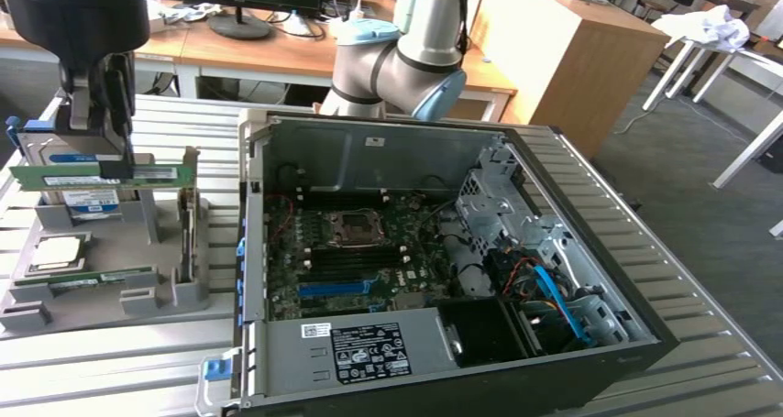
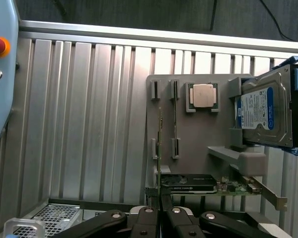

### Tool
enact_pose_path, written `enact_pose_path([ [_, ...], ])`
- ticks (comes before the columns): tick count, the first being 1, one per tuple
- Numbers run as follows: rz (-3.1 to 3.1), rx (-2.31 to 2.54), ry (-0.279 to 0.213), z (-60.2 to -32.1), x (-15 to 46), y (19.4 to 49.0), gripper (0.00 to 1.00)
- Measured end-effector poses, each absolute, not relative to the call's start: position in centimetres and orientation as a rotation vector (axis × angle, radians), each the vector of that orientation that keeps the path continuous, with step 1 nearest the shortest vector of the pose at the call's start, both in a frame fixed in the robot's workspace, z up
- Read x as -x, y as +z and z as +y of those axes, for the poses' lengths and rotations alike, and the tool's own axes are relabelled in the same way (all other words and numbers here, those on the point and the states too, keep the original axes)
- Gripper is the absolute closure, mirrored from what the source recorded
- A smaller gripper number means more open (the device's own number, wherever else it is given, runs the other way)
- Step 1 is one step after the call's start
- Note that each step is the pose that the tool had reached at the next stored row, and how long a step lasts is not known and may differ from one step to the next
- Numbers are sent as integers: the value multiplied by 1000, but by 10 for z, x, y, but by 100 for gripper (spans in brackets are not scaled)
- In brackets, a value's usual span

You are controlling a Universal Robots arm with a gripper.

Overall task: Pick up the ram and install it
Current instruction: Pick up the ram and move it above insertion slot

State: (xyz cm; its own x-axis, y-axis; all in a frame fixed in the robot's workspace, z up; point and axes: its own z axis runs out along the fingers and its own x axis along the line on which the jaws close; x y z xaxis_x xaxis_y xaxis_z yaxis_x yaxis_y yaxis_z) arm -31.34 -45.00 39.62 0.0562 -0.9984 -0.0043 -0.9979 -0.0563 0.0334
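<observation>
While the jaws clamp its top edge, the ram (image 1: 92, 173) hangs free — above the grey holder (image 1: 73, 305).

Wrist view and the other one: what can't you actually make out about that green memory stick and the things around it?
Memory stick: the wrist view sees it edge-on between the fingers, so its chips are hidden.
Hard drive: in the exterior view the stick covers part of it; its label is too small to read.
Memory slots in the computer case: exterior view, too small and dark to tell which are free.
</observation>
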Motion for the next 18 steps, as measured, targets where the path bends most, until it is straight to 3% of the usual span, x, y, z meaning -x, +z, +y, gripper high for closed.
enact_pose_path([
  [18, -2142, -2266, -38, -450, 306, 396, 87],
])
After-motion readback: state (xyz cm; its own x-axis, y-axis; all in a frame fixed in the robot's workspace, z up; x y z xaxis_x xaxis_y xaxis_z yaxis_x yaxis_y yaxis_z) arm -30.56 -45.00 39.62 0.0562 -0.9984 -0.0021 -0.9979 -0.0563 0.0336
